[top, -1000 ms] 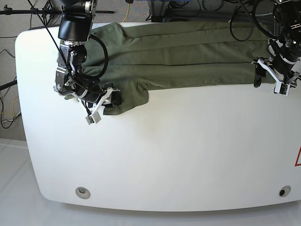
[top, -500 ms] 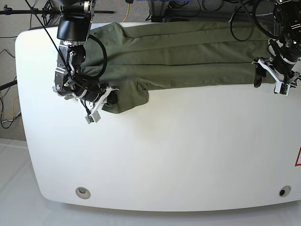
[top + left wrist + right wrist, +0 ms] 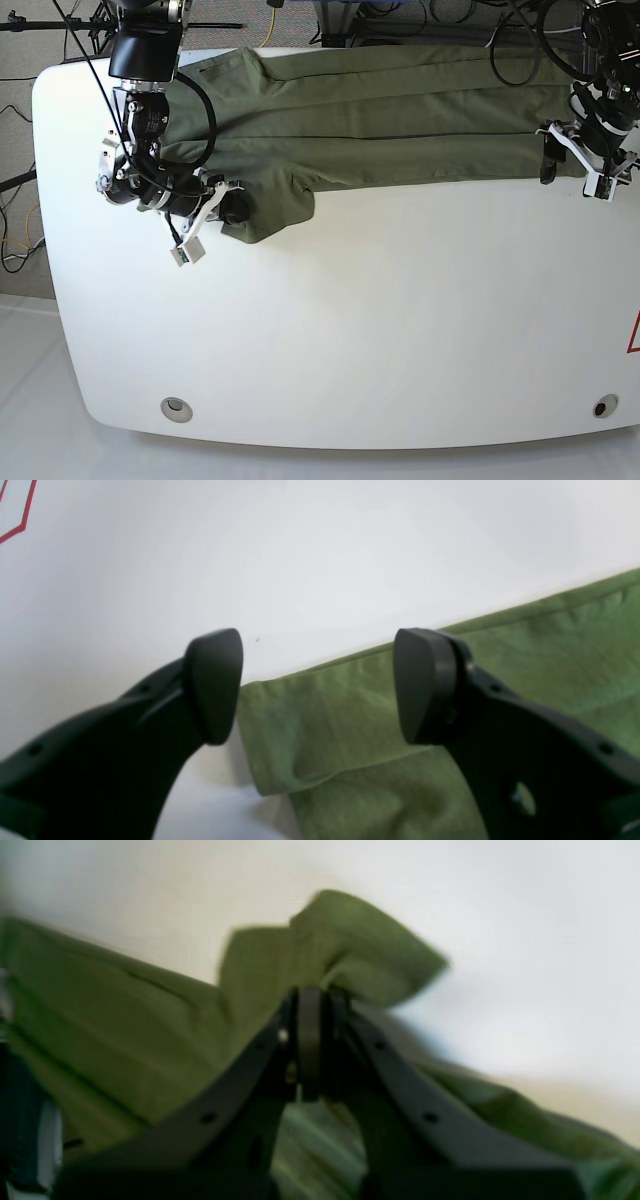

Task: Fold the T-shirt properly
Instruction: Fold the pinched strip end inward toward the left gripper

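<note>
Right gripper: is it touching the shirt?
Touching. In the right wrist view the right gripper has its jaws closed on a bunched fold of the shirt, and the cloth rises straight out from between them.

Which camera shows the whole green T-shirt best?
The base view: the T-shirt stretches across the table's far side there. The left wrist view shows only one corner between open jaws. The blurry right wrist view shows a bunched bit pinched by the right gripper.

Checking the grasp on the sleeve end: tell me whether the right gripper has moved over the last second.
Yes. In the base view the right gripper, shut on the T-shirt, has shifted toward the table's left edge.
</note>
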Robot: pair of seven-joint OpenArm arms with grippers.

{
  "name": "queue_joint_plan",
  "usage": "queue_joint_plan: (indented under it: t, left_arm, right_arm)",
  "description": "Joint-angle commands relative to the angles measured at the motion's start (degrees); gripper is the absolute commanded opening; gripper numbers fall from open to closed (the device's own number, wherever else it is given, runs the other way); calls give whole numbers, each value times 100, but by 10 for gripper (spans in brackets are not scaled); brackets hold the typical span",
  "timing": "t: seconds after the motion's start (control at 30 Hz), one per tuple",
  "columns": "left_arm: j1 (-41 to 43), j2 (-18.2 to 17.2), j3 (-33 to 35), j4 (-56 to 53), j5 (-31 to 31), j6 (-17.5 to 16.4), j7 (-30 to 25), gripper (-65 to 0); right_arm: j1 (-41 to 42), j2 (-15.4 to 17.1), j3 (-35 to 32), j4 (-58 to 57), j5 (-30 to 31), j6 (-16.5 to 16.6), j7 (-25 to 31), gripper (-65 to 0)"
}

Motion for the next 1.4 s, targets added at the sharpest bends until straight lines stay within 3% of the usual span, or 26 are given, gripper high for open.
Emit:
queue_joint_plan:
  t: [0.0,0.1,0.3,0.5,1.37]
  left_arm:
    - [-22,-104,-33,99,-57,38,-122,-217]
    - [-19,-100,-42,93,-52,49,-136,-217]
    - [-10,-93,-49,92,-58,52,-154,-217]
    - [4,-93,-41,87,-49,40,-211,-215]
    - [129,-122,-57,56,-25,50,-320,-218]
  right_arm:
    - [-102,52,20,456,749,80,-199,-650]
    - [-304,61,16,818,1386,99,-488,-650]
    - [-593,30,44,1437,1783,138,-914,-650]
    - [-1078,-13,107,2068,1713,149,-1183,-650]
    - [-2568,-5,-3,2607,1783,141,-1178,-650]
